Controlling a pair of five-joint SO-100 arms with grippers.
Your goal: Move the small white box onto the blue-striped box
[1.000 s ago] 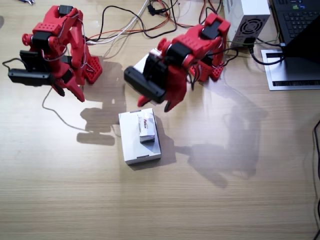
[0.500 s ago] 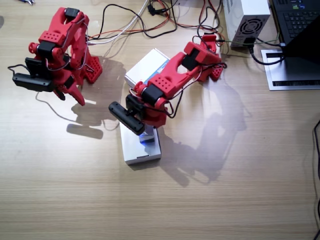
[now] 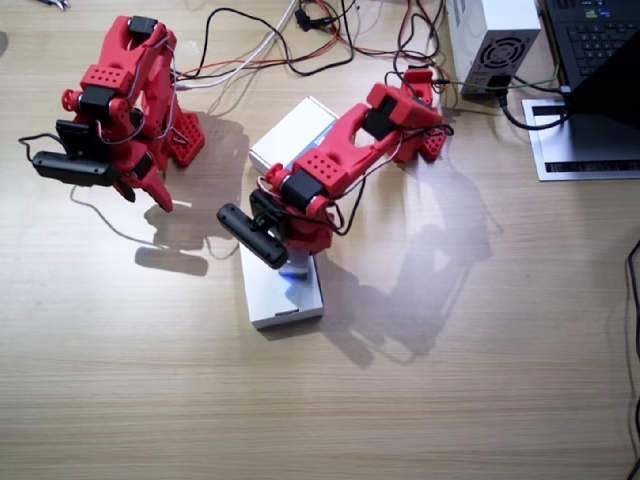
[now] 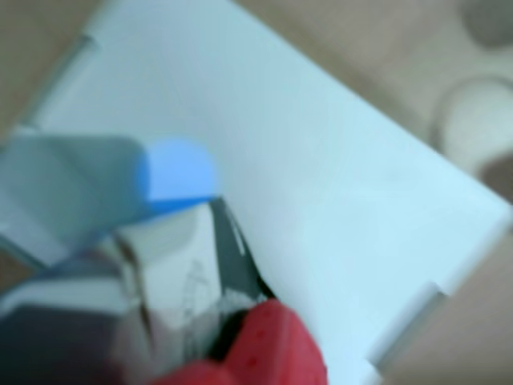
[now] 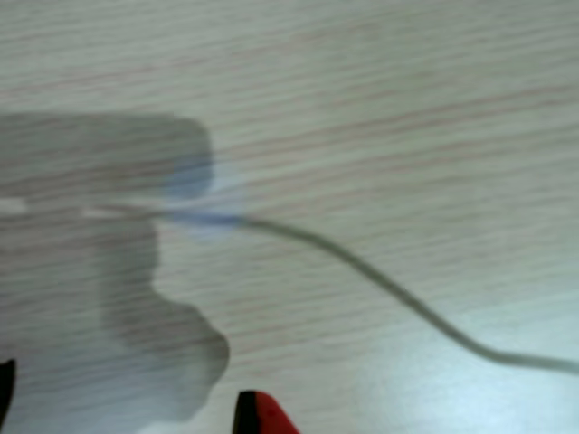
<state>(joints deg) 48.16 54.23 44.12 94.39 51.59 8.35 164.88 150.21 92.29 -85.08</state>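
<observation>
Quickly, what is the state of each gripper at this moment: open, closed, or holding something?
Left gripper: down at the small white box on the large white box; grip cannot be told.
Right gripper: holds nothing, above the bare table; jaws cannot be told.

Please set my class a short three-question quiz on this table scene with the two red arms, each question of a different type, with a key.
1. True or false: the right gripper hangs over the large white box.
2. Which gripper is down at the small white box? A) left gripper B) right gripper C) neither
3. Fill in: a wrist view over the bare table shows a thin grey ____ crossing the wood.

Key: 1 false, it hangs over bare table; 2 A; 3 cable.
</observation>
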